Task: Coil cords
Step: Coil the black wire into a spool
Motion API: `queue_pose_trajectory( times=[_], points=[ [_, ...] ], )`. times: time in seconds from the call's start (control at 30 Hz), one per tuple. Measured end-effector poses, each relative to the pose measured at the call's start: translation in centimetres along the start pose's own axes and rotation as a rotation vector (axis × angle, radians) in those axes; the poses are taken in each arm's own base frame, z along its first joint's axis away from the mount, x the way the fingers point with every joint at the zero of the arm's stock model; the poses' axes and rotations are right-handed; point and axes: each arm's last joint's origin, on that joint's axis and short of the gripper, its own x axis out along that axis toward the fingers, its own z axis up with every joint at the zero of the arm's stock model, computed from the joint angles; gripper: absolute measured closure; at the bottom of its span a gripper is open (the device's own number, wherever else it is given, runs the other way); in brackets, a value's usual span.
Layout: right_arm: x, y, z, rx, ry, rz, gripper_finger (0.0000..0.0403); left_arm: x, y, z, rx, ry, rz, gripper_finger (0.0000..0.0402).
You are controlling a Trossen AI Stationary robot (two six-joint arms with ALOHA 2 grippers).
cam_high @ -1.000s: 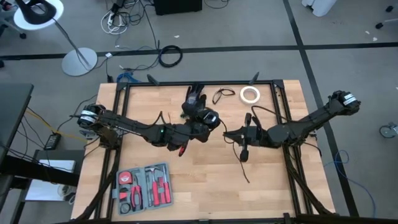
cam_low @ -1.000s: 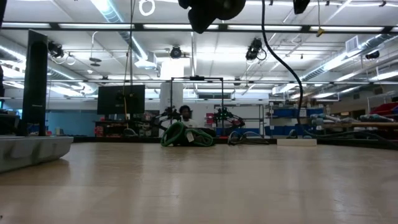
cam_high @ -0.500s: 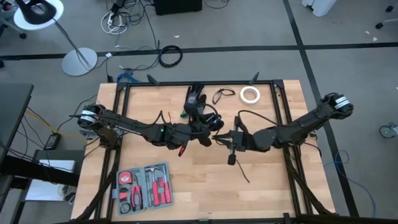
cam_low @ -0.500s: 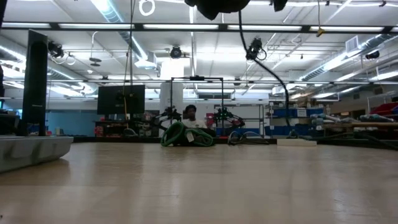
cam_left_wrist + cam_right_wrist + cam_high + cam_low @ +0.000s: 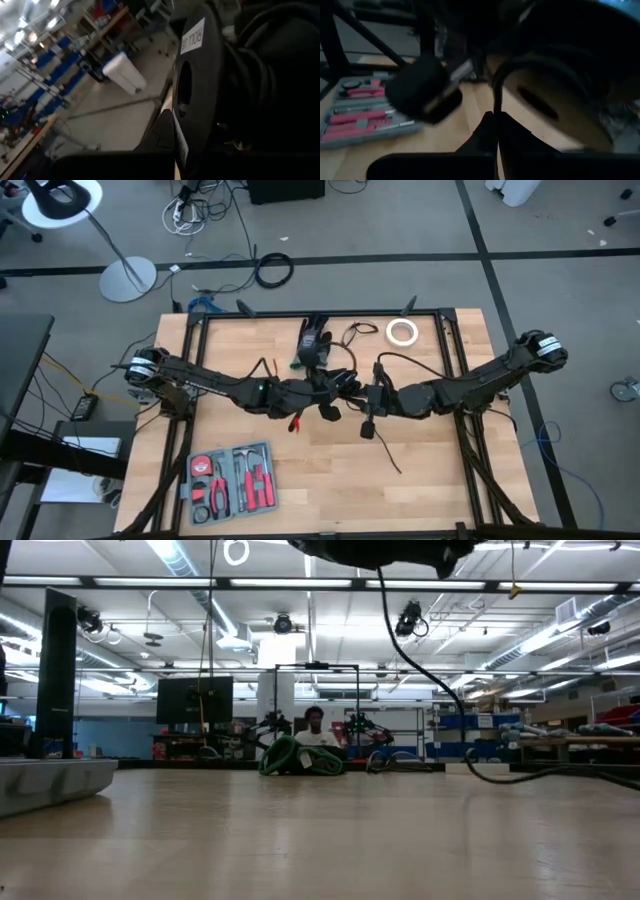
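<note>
Cord [image 5: 382, 367] hangs in mid-air over the middle of the surface [image 5: 440, 480], strung between the two arms, with a thin length trailing below the right gripper [image 5: 372, 402]. It is thin, black and limp, so I judge it light and floppy, likely to sag and spring out of any loop unless it is held close to the bundle. The best hold looks to be on the thin run. The right fingers [image 5: 492, 131] are pressed together, pinching the cord, which rises between their tips. The left gripper [image 5: 330, 393] is shut too, close to a dark labelled part of the other arm. Compared with a second ago, the right gripper now sits further left, almost touching the left one, and the cord's loop droops lower.
</note>
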Motion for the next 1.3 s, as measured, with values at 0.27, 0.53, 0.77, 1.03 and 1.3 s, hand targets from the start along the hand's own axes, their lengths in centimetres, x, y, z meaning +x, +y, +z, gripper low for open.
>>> queue_pose_trajectory(
  times=[0.27, 0.53, 0.77, 1.03, 1.3],
  points=[
    [-2.6, 1.0, 0.0, 0.027, 0.059, -0.054, 0.0403, 0.9, 1.9, 0.3, -0.036, 0.099, -0.045, 0.0402],
    [-4.5, 0.7, 1.1, 0.026, 0.013, -0.116, 0.0403, 1.7, 2.9, -0.1, -0.098, 0.126, -0.085, 0.0402],
    [-3.7, -0.2, 2.4, 0.029, -0.069, -0.085, 0.0402, 2.6, 2.4, 0.6, -0.083, 0.149, -0.106, 0.0402],
    [-2.4, 0.1, 3.0, -0.027, -0.060, -0.071, 0.0402, 3.6, 2.3, 2.6, -0.063, 0.130, -0.144, 0.0402],
    [-2.4, 0.2, 2.7, -0.046, -0.035, -0.088, 0.0402, 3.6, 2.4, 3.4, -0.128, 0.057, -0.173, 0.0402]
  ],
)
